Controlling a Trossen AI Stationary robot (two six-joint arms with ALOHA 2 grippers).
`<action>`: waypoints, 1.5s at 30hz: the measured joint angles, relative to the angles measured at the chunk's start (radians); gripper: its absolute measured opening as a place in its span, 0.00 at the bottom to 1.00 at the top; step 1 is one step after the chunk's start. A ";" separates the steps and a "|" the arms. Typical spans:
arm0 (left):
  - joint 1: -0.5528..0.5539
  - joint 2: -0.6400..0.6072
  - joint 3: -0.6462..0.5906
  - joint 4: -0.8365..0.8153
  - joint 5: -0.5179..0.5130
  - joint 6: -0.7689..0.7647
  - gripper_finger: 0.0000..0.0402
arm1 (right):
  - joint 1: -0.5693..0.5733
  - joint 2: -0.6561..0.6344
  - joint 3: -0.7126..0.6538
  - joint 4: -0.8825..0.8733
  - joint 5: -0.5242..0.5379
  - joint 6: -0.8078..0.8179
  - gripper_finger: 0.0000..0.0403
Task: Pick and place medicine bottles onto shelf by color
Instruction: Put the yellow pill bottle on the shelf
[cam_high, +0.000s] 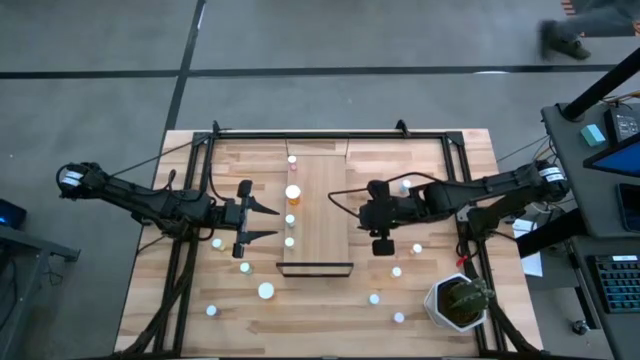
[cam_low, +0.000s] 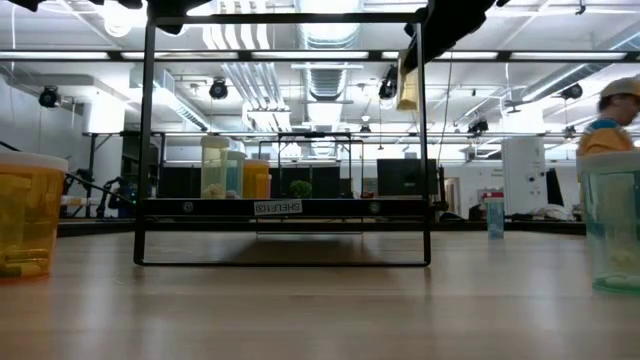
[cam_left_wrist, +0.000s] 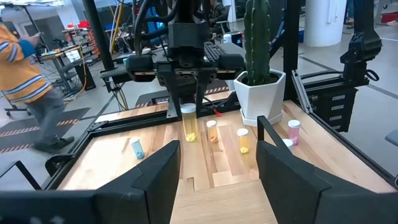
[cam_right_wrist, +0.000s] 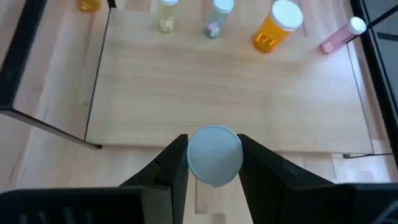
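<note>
The shelf (cam_high: 318, 210) is a light-wood plank in the middle of the table, with a dark rail (cam_high: 317, 268) at its near end. Several medicine bottles stand along its left edge, among them an orange one (cam_high: 293, 192) and a pink one (cam_right_wrist: 342, 36). My right gripper (cam_high: 368, 212) hangs over the shelf's right edge, shut on a yellow bottle with a white cap (cam_left_wrist: 189, 122). My left gripper (cam_high: 262, 222) waits open just left of the shelf, level, touching nothing. My right gripper pinches the yellow bottle by its white cap (cam_right_wrist: 214, 155), one finger on each side of the cap. The fingers come slanting down from the table's right side. The bottle hangs upright below the fingers (cam_left_wrist: 177, 93), its yellow body (cam_low: 407, 90) lifted well clear of table and shelf.
Loose bottles lie scattered on the table: white-capped ones near the front (cam_high: 265, 290) (cam_high: 375, 298), orange (cam_left_wrist: 212, 130), yellow (cam_left_wrist: 244, 140) and pink (cam_left_wrist: 293, 130) ones right of the shelf. A potted cactus (cam_high: 460, 300) stands at the near right corner. A person (cam_left_wrist: 25, 68) walks beyond the table.
</note>
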 joint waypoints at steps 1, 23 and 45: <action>0.000 0.000 0.000 0.000 0.000 0.000 0.48 | 0.000 0.000 0.000 0.000 0.000 0.005 0.28; 0.000 0.000 0.000 0.001 0.000 0.026 0.48 | -0.085 0.239 0.165 0.190 -0.225 -0.017 0.28; 0.000 0.002 0.000 0.008 0.000 0.059 0.48 | -0.093 0.515 0.372 0.115 -0.328 -0.010 0.28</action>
